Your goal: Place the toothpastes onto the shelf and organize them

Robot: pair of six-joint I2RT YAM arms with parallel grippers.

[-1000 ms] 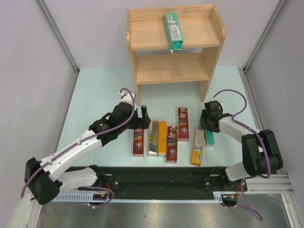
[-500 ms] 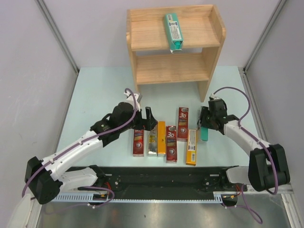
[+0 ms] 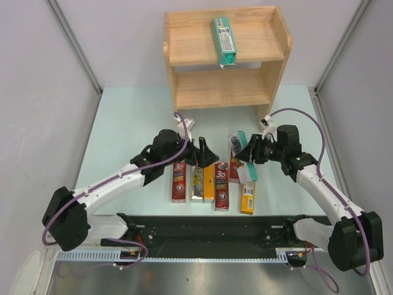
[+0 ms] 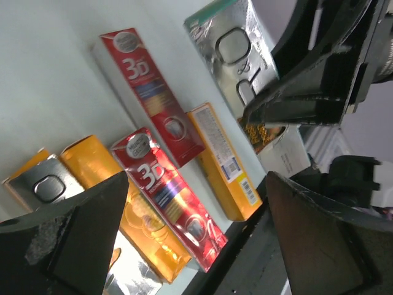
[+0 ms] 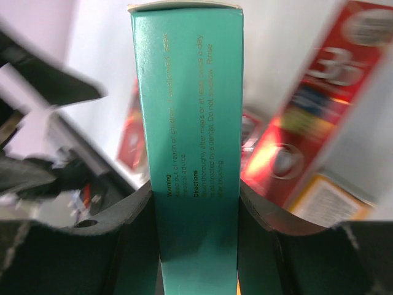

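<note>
While one teal-green toothpaste carton lay on the wooden shelf's top tier, most of the job remained: six cartons, among them a red "3D" carton and a silver carton, sat in a loose row on the table. The right gripper pinched a second teal carton raised above that row, well short of the shelf. The left gripper hung spread wide over the row, holding nothing.

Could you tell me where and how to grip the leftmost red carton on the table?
Probably across its narrow width midway, from above: the red carton lies flat, long sides running near to far. Its left is free; the silver carton crowds its right.
</note>
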